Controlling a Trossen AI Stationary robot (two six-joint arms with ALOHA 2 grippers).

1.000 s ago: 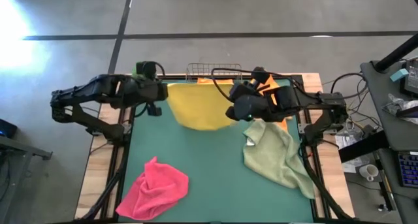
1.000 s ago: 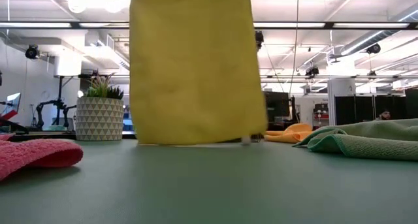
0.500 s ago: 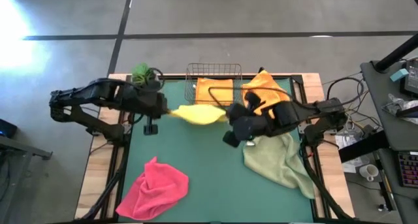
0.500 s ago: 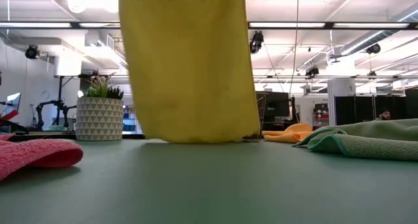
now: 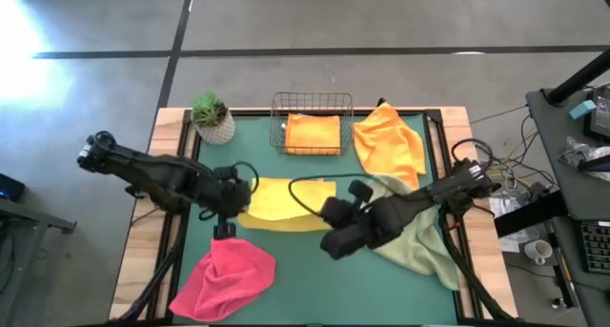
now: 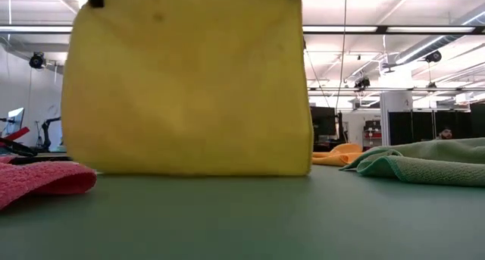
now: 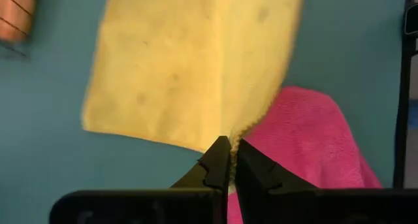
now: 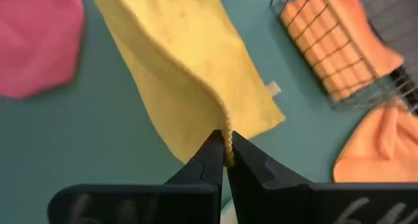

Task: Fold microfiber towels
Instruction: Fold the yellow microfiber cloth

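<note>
Green desk [image 5: 286,260]: we hold the yellow towel [image 5: 281,201] at centre, left claw [image 7: 228,160] and right claw [image 8: 223,153] each pinching a corner, stretching it flat to fold.

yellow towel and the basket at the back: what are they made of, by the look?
Yellow towel: soft matte cloth, likely microfiber; it drapes limply between the left gripper and the right gripper, both shut on its corners, with a stitched edge showing. Wire basket: thin metal-looking wire mesh, dark finish; the orange towel shows through its grid.
</note>
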